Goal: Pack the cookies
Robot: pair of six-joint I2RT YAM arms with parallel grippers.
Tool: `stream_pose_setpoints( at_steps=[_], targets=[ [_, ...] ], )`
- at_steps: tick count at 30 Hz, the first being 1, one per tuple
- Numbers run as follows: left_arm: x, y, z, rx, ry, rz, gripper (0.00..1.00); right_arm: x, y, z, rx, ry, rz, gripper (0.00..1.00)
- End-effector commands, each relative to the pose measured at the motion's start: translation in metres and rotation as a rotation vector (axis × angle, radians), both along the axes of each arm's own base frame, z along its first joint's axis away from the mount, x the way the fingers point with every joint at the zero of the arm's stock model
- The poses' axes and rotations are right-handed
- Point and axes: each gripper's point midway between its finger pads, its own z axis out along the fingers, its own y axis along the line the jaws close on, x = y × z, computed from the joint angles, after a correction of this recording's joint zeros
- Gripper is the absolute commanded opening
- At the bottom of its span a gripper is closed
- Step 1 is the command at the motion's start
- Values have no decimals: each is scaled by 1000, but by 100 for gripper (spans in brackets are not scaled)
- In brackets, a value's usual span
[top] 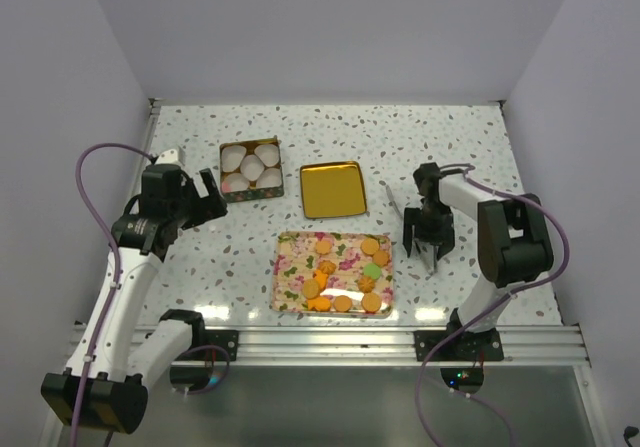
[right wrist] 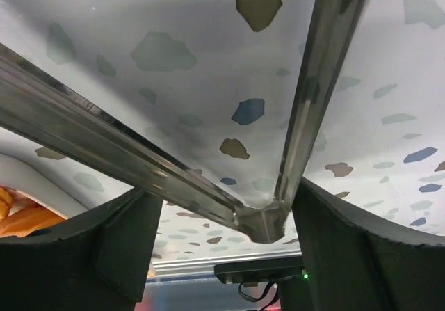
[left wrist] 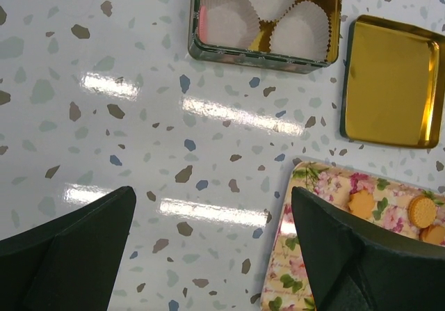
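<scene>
- Resting on floral tray [top: 290, 279], lower centre of top view: cookies [top: 342, 303], mostly orange-brown, 1 pale green.
- Left gripper [top: 213, 199]: jaws wide, holding nothing, over speckled table [top: 480, 147] at left of frame.
- Right gripper [top: 430, 250]: right of tray, fingers flanking metal tongs [right wrist: 257, 217]; clamped or merely straddling, cannot tell.
- Tin [top: 223, 172], upper left of tray: white paper cups [top: 251, 169] inside.
- Gold lid [top: 333, 188]: just right of tin, above tray.

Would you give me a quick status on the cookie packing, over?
Left gripper open, hovering over bare table. Right gripper open, astride the tongs. Cookies all on floral tray, none in tin. Lid off, beside tin.
</scene>
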Motion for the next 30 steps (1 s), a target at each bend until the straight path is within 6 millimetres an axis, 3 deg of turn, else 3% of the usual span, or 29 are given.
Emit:
stream_pose_setpoints(
  at_steps=[1, 6, 9, 13, 18, 25, 30],
  targets=[
    [2, 2, 8, 22, -17, -7, 100, 27, -5, -12, -25, -78, -3, 76],
    [1, 2, 13, 24, -22, -5, 100, 37, -7, -5, -41, -111, -3, 61],
    [1, 2, 16, 20, -25, -2, 100, 43, -12, 11, -68, -154, -3, 51],
    [2, 0, 23, 2, -40, 0, 100, 44, -13, 44, -71, -205, -7, 45],
    [2, 0, 36, -10, -64, 12, 100, 48, 3, 105, -1, -338, -8, 41],
    [1, -4, 56, -47, -85, 20, 100, 14, 31, 179, 165, -444, -14, 40],
    [-1, -11, 60, -75, -80, -12, 100, -19, 51, 205, 303, -451, 0, 39]
  ],
)
